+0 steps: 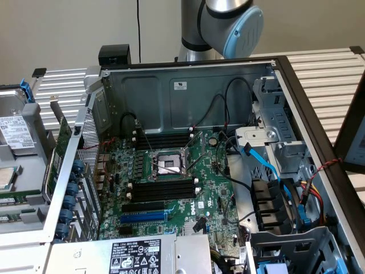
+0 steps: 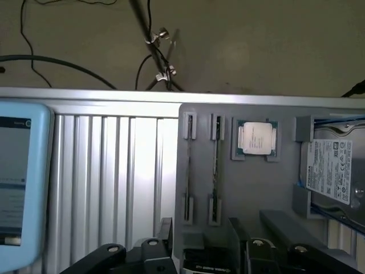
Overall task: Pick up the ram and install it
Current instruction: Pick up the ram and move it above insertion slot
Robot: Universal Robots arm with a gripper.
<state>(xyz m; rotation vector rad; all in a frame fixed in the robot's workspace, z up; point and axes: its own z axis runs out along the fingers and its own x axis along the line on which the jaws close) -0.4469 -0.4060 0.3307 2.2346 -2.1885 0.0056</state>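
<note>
Here, ram (image 2: pixel 215 165) edge-on in the grey tray (image 2: pixel 256 188), beside the CPU (image 2: pixel 256 138).

It looks like a robotics lab or workshop: an open grey metal computer case (image 1: pixel 171 108) lies on a ribbed aluminium table (image 1: pixel 325 74), beside a grey plastic parts tray (image 2: pixel 251 188).

I see the motherboard (image 1: pixel 211 171) lying in the open case (image 1: pixel 188 97). The tray (image 2: pixel 251 194) sits beside the case, on the exterior view's left. On it, the chip (image 2: pixel 256 138) lies between the ram (image 2: pixel 215 165) and the hard drive (image 2: pixel 329 171).
</note>
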